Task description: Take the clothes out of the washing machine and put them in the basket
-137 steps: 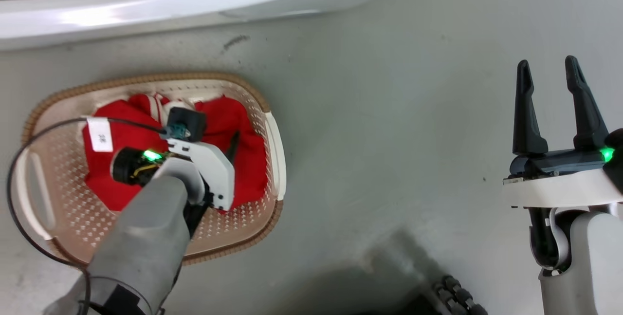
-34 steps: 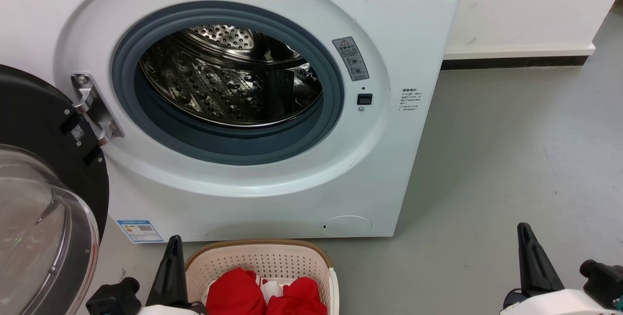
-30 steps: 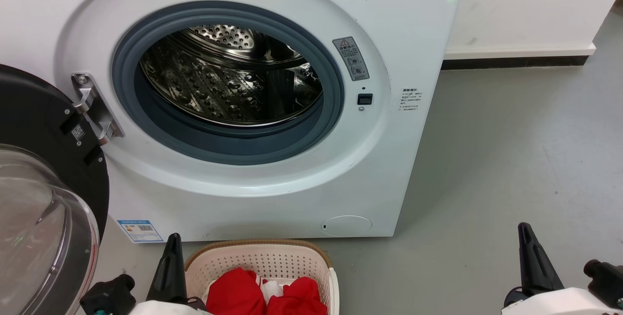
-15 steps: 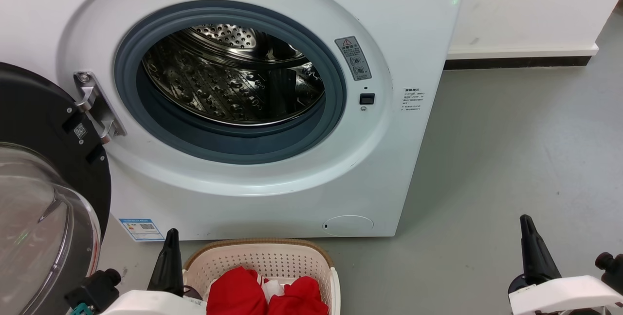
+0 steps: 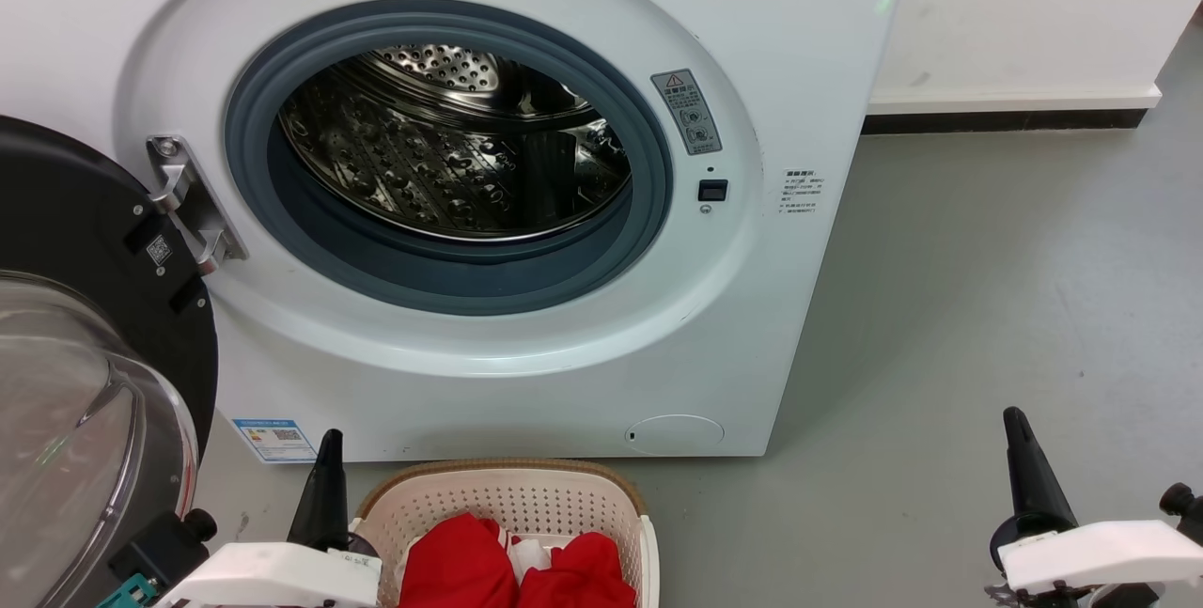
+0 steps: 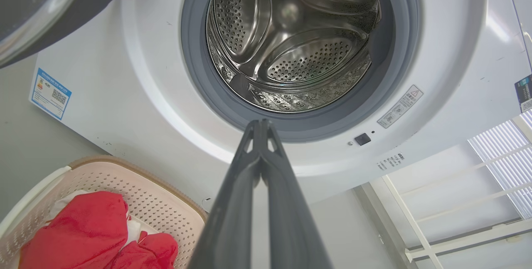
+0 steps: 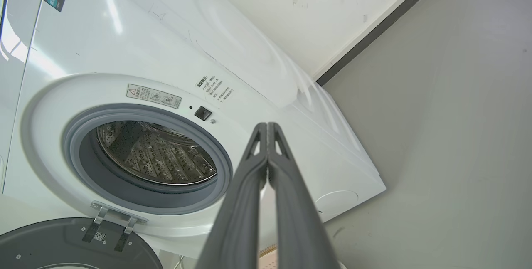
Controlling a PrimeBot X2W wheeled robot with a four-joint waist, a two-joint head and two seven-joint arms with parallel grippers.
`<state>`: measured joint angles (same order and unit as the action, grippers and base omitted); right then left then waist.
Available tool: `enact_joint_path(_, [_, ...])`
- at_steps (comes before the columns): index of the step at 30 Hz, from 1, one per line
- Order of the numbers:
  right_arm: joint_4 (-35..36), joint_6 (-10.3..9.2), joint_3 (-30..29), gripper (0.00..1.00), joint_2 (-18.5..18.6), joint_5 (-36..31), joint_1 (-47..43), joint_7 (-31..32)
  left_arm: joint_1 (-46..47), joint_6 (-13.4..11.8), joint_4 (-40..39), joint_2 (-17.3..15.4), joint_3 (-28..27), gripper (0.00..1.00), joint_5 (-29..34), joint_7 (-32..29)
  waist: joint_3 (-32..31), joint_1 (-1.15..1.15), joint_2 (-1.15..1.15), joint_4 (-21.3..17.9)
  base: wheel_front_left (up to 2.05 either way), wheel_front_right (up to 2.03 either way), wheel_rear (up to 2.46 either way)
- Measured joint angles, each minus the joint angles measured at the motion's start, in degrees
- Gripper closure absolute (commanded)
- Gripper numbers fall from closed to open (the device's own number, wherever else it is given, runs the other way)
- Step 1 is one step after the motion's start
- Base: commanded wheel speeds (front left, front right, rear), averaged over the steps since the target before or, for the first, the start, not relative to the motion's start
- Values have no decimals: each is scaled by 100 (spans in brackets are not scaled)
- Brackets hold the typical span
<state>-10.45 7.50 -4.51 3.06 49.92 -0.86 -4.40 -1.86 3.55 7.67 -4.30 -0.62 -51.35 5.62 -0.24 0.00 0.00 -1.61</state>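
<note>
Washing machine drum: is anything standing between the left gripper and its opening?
Nothing visible does. The door is swung open aside, and the shut left gripper points toward the open drum. The red clothes lie in the basket.

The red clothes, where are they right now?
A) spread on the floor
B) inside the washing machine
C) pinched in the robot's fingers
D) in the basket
D: the red clothes lie in the basket in front of the washing machine, whose open porthole shows only bare steel.
</note>
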Motion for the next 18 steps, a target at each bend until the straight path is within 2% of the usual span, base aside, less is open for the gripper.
enact_joint_path(18, [-103,0,-37,100,8,1302,210,304,225,104,187,-14,-108,100,-1307,-311,10,0,0,39,0,0,0])
